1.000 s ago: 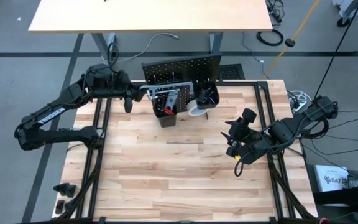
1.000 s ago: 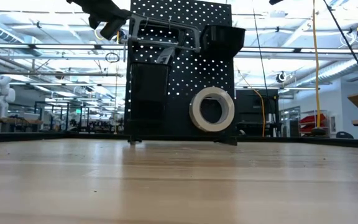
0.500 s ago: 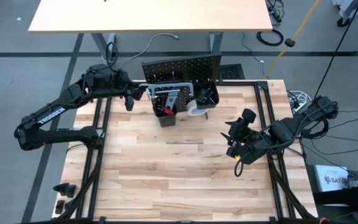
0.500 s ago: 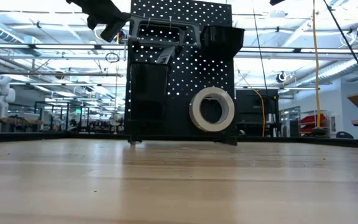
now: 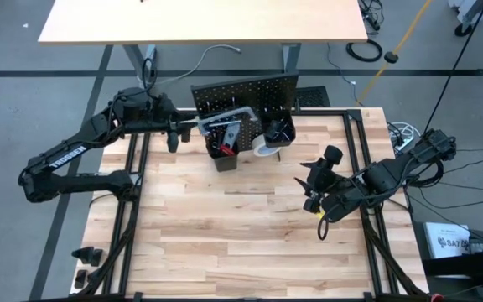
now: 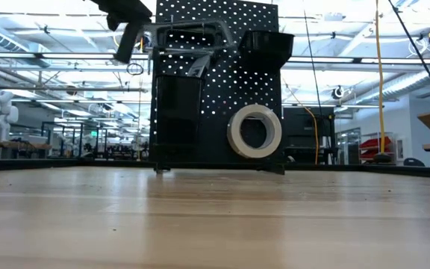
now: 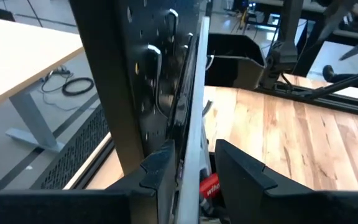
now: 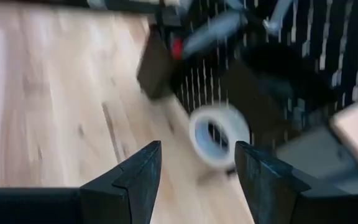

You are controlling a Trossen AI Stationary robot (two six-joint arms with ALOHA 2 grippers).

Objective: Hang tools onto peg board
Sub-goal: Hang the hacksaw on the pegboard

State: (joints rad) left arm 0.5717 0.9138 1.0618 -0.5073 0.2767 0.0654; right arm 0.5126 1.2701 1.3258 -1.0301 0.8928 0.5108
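The black peg board (image 5: 246, 91) (image 6: 215, 82) stands upright at the table's far edge. A grey hacksaw lies across its top front on hooks. A white tape roll (image 6: 254, 131) (image 8: 219, 137) hangs low on the board. My left gripper (image 5: 179, 127) (image 7: 194, 171) is open at the hacksaw's left end, a finger on each side of the silver bar (image 7: 188, 124). My right gripper (image 5: 313, 190) (image 8: 197, 168) is open above the table, right of the middle, with nothing between its fingers. My left gripper's open fingers (image 7: 160, 168) come level from the table's left side and stand on either side of the hacksaw's left end. Whether a finger touches the bar, I cannot tell. The hacksaw rests on the board's hooks.
Two black bins sit on the board's front. The left one (image 5: 223, 151) holds a red-handled tool. The right one (image 6: 267, 45) is higher up. Bare tan tabletop (image 5: 241, 243) spreads in front of the board. A second table (image 5: 199, 21) stands behind the board.
My left gripper has opened and let go of the hacksaw's left end, staying where it was. The hacksaw remains on the board's hooks.
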